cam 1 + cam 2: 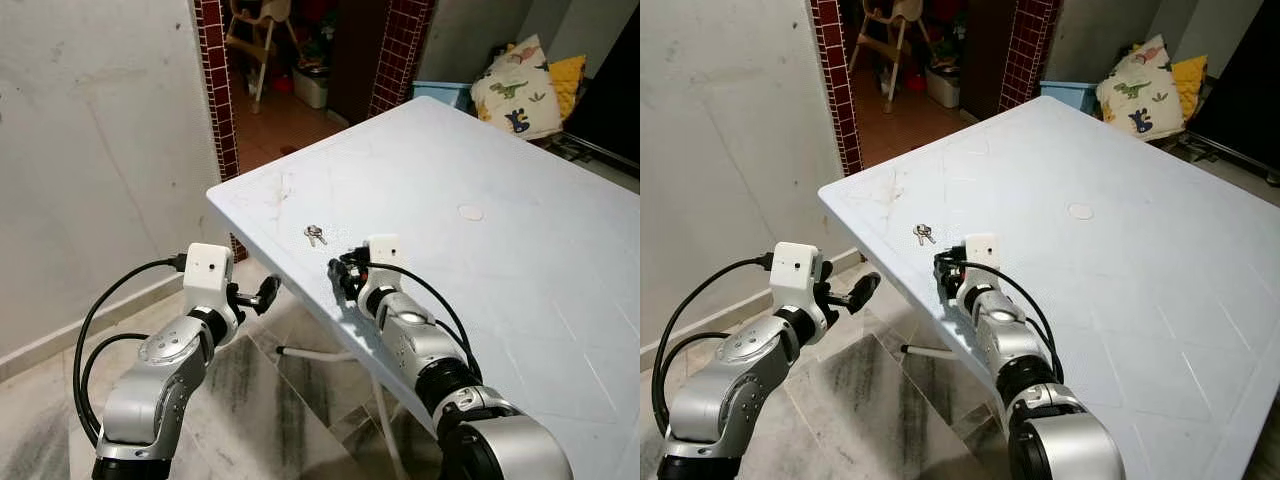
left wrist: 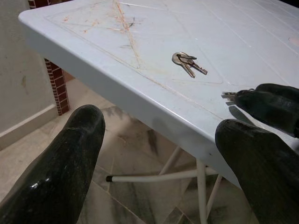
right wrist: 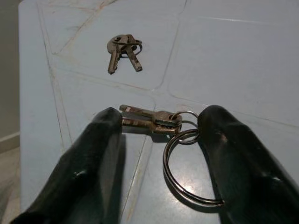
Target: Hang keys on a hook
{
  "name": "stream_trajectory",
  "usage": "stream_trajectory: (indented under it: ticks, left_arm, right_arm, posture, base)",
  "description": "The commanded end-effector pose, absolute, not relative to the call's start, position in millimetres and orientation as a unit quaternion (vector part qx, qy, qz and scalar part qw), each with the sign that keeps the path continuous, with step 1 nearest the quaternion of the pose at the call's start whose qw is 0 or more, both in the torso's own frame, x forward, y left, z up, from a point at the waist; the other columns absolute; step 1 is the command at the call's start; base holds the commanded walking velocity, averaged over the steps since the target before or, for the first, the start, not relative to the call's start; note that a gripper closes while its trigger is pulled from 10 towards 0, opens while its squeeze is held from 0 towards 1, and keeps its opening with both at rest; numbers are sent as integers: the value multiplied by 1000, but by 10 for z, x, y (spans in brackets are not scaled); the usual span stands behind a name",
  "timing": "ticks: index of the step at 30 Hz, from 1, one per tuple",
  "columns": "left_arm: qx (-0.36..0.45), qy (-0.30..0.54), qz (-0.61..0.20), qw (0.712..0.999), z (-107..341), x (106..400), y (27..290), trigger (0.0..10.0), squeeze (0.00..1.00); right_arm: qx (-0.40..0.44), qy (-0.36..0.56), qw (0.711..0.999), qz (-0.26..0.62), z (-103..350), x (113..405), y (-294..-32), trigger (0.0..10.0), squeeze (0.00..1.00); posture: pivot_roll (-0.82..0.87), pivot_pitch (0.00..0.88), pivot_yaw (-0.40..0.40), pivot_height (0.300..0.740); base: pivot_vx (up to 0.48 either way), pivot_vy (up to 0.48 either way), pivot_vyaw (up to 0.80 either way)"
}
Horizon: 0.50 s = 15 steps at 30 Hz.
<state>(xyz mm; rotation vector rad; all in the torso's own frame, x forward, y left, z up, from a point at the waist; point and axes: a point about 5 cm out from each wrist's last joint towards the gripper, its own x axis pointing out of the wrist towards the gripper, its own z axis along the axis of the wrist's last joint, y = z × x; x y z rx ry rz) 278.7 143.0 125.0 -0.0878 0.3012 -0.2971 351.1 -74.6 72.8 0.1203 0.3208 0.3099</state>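
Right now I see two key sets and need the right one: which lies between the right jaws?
The keys with the big ring, lying between the right gripper's open jaws. The small key pair lies farther along the table, untouched.

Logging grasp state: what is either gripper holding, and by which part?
Nothing is clamped. The open right gripper straddles a ringed key bunch; the left gripper is open, off the table.

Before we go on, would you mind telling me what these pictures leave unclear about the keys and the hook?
- No hook can be made out anywhere.
- Keys on the large ring: the right gripper straddles them, and the right wrist view shows they are not pinched, just lying on the table.
- Loose key pair: too small in the eye views for detail.
- Table's near right end: cut off by the frame edge.
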Motion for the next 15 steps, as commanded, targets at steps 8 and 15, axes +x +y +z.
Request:
stream_trajectory:
  ticks: [8, 15]
  left_arm:
    - [-40, 149, -150, 977, 1259, 2783, 1427, 10000, 0]
    - [-41, 150, -150, 976, 1246, 2771, 1422, 10000, 0]
  right_arm:
    - [51, 182, 970, 149, 670, 3497, -758, 1961, 0]
    - [45, 187, 971, 141, 622, 3473, -815, 0, 0]
  posture:
    - [261, 0, -69, 740]
    - [256, 0, -72, 740]
  base:
    - [0, 0, 0]
    - [0, 0, 0]
